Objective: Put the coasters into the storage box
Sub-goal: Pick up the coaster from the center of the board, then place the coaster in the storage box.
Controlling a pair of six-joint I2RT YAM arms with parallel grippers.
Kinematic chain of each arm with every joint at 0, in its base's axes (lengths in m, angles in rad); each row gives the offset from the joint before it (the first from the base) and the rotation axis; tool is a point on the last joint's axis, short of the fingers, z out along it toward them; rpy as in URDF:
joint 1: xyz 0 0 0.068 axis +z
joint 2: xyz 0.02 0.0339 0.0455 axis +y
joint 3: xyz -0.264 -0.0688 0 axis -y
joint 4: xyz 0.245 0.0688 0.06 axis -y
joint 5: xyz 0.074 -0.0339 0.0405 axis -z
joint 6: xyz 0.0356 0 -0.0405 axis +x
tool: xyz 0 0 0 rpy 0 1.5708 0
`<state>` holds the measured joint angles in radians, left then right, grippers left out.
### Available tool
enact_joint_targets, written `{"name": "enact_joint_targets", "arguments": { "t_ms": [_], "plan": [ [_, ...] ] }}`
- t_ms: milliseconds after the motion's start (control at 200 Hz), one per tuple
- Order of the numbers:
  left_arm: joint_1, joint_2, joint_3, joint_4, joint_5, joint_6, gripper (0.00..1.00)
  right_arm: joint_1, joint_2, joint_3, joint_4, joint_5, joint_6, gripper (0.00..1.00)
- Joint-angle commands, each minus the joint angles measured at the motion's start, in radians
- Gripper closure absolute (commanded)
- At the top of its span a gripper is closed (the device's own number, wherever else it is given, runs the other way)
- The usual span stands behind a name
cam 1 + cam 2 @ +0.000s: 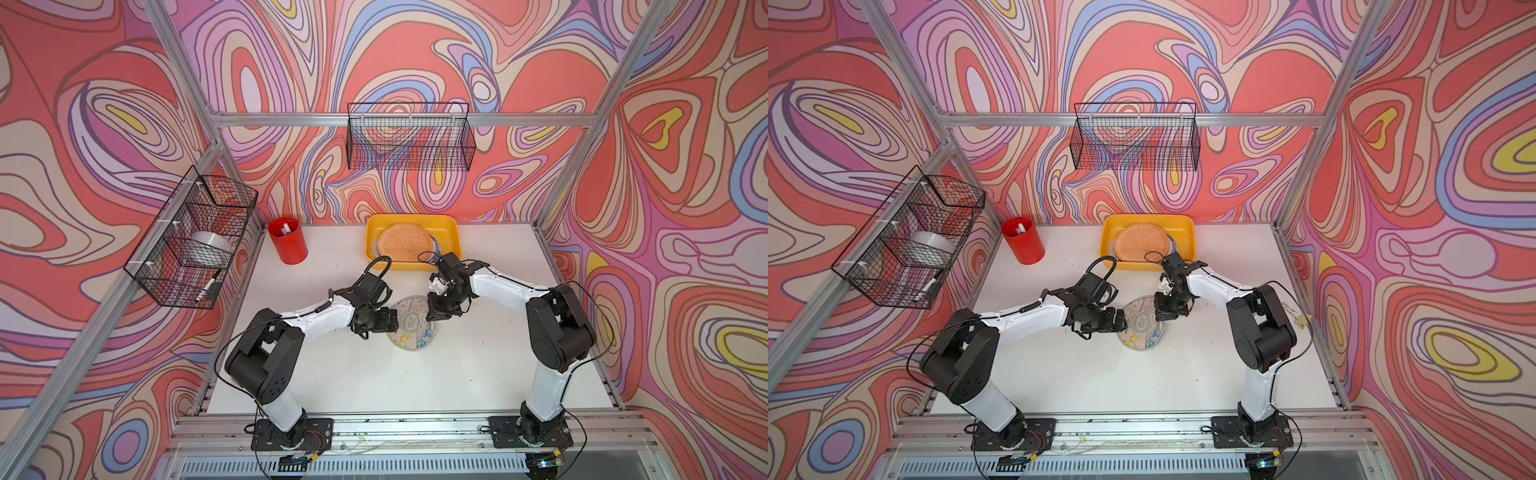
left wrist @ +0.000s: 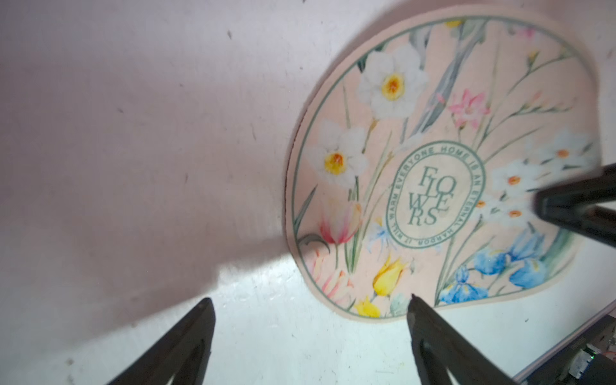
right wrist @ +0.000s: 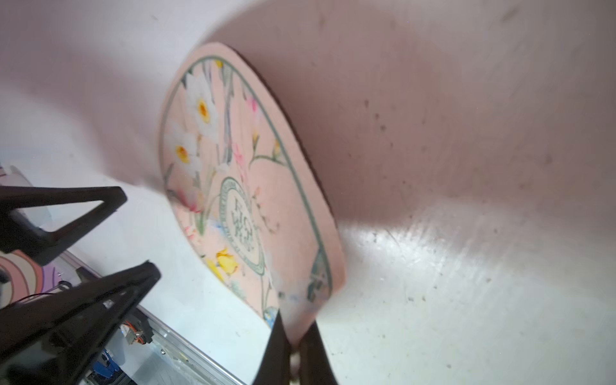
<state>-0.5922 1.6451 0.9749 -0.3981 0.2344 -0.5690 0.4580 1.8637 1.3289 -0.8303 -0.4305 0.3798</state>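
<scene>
We pinch the floral coaster's (image 3: 253,173) edge with our right gripper (image 3: 295,333). Our left gripper (image 2: 310,299) stands spread beside it.

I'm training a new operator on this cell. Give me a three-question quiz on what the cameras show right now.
1. True or false: the left gripper grips the floral coaster.
2. Fill in: the top coaster in the box is ____ in colour.
3. What stands on the table beside the box? A) red cup B) blue bowl C) green bottle
Key: 1 false, the right gripper pinches its edge; 2 orange; 3 A.
</scene>
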Motion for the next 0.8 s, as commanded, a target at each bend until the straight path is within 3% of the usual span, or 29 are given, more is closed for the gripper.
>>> {"name": "enact_joint_targets", "arguments": {
  "t_ms": [0, 421, 796],
  "plan": [
    [0.003, -0.063, -0.031, 0.029, -0.057, -0.017, 0.05, 0.006, -0.053, 0.093, -0.076, 0.013, -0.025, 1.0],
    [0.031, -0.155, -0.112, 0.041, -0.083, -0.042, 0.0, 0.005, -0.012, 0.422, -0.144, 0.037, -0.045, 1.0],
    [0.039, -0.184, -0.141, 0.042, -0.08, -0.053, 0.0, -0.004, 0.17, 0.742, -0.108, 0.026, -0.049, 1.0]
  ]
}}
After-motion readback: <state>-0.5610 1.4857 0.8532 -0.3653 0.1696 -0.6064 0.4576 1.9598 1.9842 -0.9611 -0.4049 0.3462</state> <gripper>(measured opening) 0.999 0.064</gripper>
